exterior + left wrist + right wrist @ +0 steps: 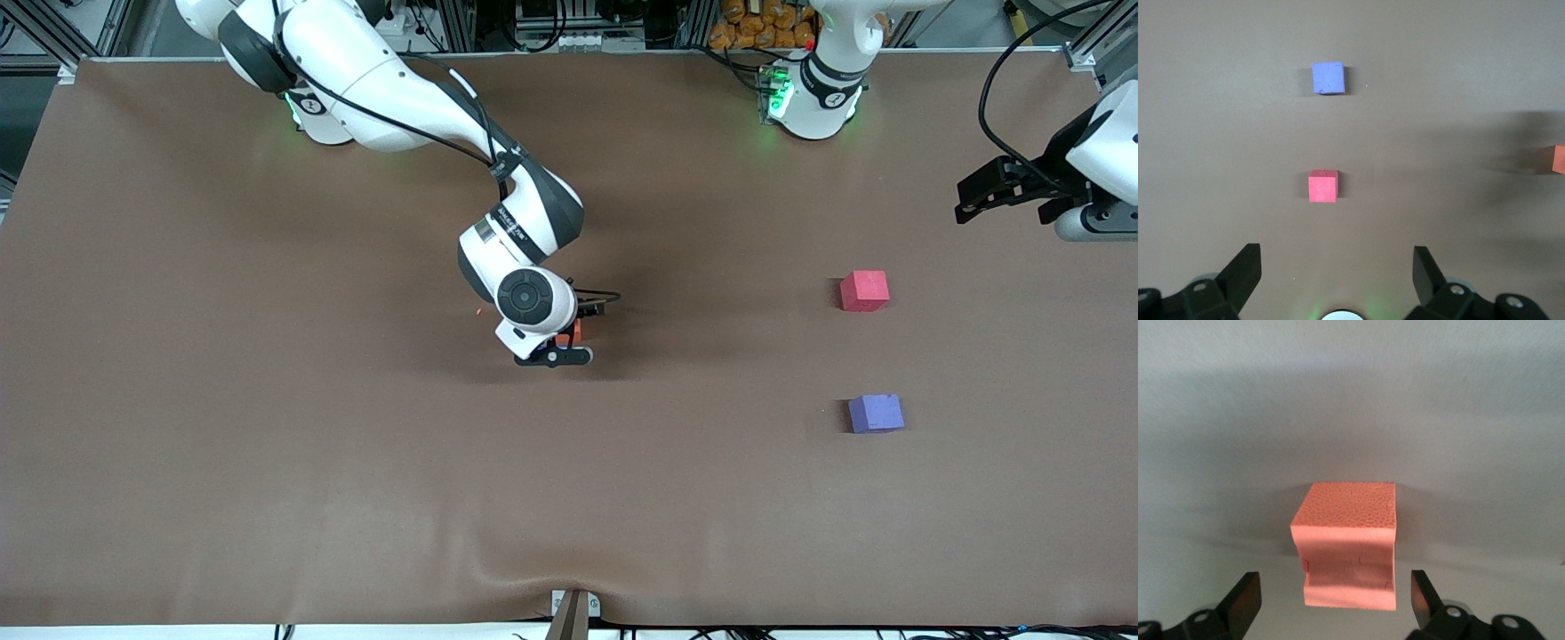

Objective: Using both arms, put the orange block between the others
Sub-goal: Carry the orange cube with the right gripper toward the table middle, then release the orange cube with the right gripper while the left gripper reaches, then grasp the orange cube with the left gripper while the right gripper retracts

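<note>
Your orange block [1348, 543], a pitted foam cube (no long axis), sits on the brown table [267, 444] near mid-table, between the right gripper's [1331, 600] spread fingers, just released. The right arm bends low over it. The left gripper [1335, 277] waits open above the red-pink cube [1323, 186] and purple cube [1328, 78].
</note>
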